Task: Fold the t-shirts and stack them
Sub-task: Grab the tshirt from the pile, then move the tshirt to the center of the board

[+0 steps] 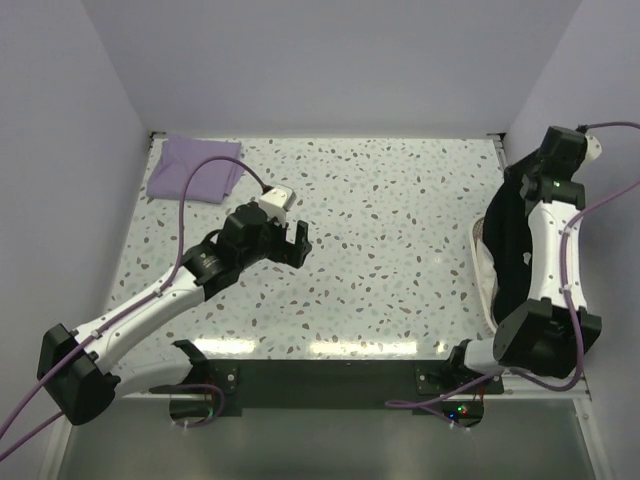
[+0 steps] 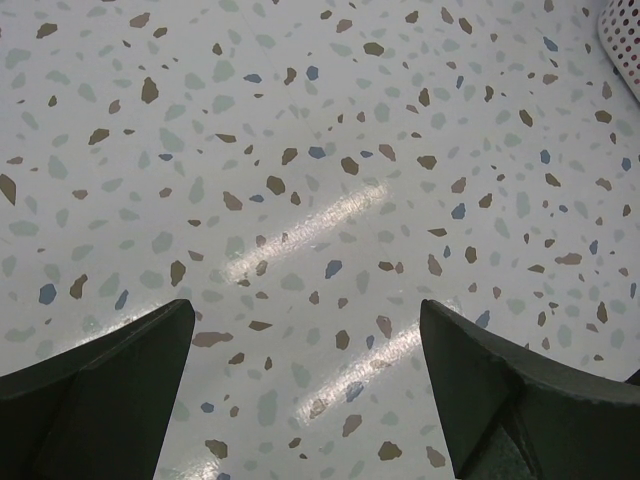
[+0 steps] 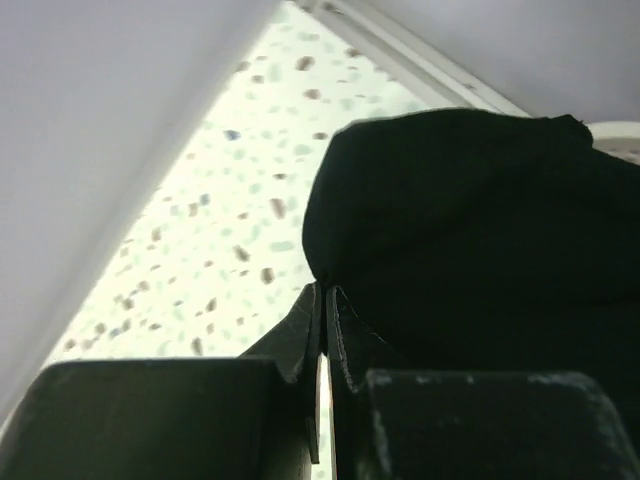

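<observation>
- Right pincer (image 3: pixel 325 300) clamped on thin edge of black shirt (image 3: pixel 470 230), 3 o'clock; may slip on pull.
- Shirt hangs below my arm (image 1: pixel 552 250); could snag.
- Left pincer (image 2: pixel 305 325) apart, empty; lavender shirt (image 1: pixel 193 168) at 11 o'clock.

Counter (image 1: pixel 400 200): a white terrazzo top flecked with brown, grey-green and blue chips, seen from above. Plain pale lavender-grey panels close it in on three sides: back wall (image 1: pixel 330 60), left wall (image 1: pixel 60 150) and right wall (image 1: pixel 600 60). A narrow white rim (image 1: pixel 330 134) runs where the counter meets the back wall. Overhead light shows as bright glare streaks (image 1: pixel 340 347) along the near edge. In the left wrist view it appears as two slanting bands (image 2: pixel 310 220).
</observation>
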### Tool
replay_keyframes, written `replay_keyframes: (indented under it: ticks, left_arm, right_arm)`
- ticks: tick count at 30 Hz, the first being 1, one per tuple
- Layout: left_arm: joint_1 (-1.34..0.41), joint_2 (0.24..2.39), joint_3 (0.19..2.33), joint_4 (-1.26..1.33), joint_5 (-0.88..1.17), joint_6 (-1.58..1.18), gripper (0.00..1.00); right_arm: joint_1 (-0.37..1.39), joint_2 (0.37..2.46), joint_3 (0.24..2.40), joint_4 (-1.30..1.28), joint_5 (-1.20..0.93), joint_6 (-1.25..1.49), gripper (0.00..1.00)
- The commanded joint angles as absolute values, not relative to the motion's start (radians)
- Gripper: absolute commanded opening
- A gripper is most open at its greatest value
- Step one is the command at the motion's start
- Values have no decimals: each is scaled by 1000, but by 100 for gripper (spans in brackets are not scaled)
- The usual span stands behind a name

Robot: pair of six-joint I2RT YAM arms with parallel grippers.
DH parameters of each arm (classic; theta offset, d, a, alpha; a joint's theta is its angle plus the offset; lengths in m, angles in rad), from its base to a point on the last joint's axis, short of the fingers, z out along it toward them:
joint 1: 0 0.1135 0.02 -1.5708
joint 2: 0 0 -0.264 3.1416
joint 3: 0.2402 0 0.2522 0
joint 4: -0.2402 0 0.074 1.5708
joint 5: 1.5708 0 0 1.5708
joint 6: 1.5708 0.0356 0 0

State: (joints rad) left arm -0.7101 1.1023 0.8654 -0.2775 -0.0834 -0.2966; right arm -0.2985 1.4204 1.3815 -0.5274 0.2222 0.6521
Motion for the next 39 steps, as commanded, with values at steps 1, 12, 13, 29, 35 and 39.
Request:
replay_keyframes:
  ticks: [1,12,13,29,35,39]
  left_arm:
    - [-713,1080,864,-245,-66,-311,100]
    - [-713,1029,856,-232,-49,-345,100]
    - [-712,1025,856,-230,-52,-347,100]
    - [-712,937,787,-202,-225,-472,100]
    - [-706,1029,808,-218,-414,-555,100]
    - [-655,1120,810,-203,-376,-601,100]
  right_arm:
    - [-296,1325,1462,-472,-21,618,0]
    - [-48,1226,1707,-371,-273,693,0]
    - [36,1238,1729,-362,-273,696,0]
    - [425,1385,1836,-319,-172,667,0]
    - [423,1561,1854,-412,-103,615,0]
    - [390,1748,1917,-501,-87,558,8]
